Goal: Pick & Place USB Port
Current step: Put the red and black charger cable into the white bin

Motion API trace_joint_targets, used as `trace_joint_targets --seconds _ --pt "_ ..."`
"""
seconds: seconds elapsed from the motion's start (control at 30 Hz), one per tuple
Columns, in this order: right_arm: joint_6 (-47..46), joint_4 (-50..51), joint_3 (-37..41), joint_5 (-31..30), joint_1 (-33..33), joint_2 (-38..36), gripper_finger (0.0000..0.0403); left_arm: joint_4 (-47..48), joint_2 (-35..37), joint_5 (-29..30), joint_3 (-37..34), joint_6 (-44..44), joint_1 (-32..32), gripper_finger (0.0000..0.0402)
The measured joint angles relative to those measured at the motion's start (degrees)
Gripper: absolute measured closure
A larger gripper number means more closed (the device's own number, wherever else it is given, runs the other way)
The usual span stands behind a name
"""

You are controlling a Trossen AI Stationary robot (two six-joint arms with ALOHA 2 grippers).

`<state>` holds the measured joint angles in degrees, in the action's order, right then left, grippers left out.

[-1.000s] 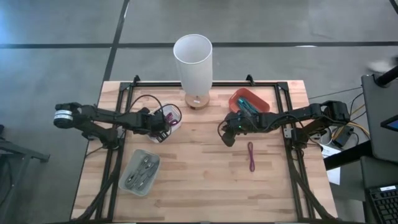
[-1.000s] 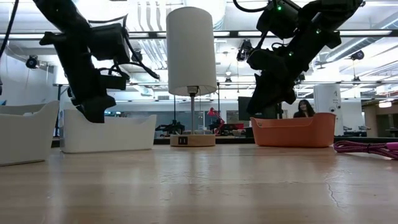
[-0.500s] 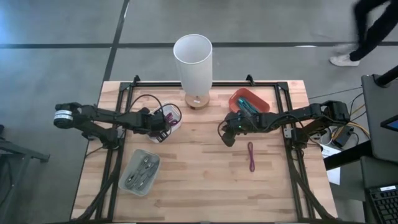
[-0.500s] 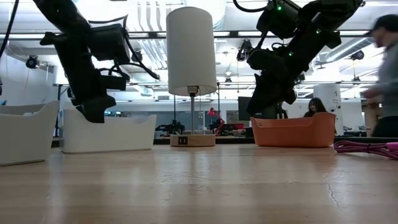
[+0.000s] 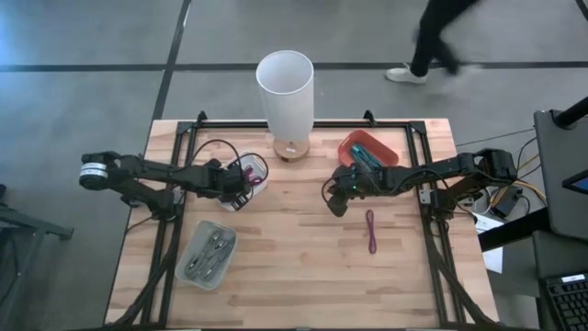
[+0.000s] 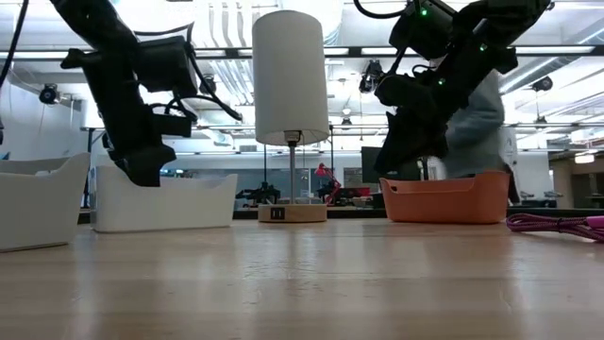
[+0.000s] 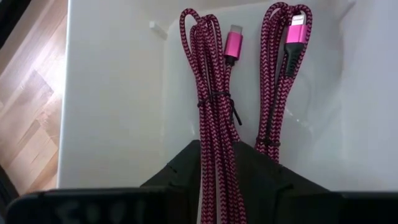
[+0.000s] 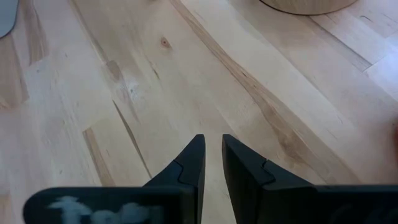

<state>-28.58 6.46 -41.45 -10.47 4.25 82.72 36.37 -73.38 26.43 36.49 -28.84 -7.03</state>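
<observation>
Two pink braided USB cable bundles lie in a white bin left of the lamp. My left gripper reaches into this bin and is opening over the left-hand bundle. A third pink cable lies flat on the wood at mid-right. My right gripper hovers shut over bare table between the lamp base and that cable, holding nothing. My left gripper is opening over one pink cable bundle at the end away from the plugs, past the black tie. The fingers lie along the bundle. The plug end rests on the bin's floor.
A tall white lamp on a wooden base stands at the far middle. An orange bin sits right of it, and a clear tray with metal pieces lies near left. A person passes beyond the far edge.
Both arms have kept still. A person has walked across the floor beyond the table's far edge, from right toward the middle.
</observation>
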Motion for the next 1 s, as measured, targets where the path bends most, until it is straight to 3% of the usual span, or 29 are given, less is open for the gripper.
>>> trace_joint_targets --seconds 0.67,1.0 --pt "-2.6 1.12 -0.31 3.67 -1.78 -0.07 0.0351 -2.33 0.0 0.01 0.0 0.22 0.0 0.0307" --pt "-2.92 15.65 -5.68 3.44 -6.06 -0.09 0.0351 -2.31 -0.02 0.01 0.0 0.76 0.0 0.0307"
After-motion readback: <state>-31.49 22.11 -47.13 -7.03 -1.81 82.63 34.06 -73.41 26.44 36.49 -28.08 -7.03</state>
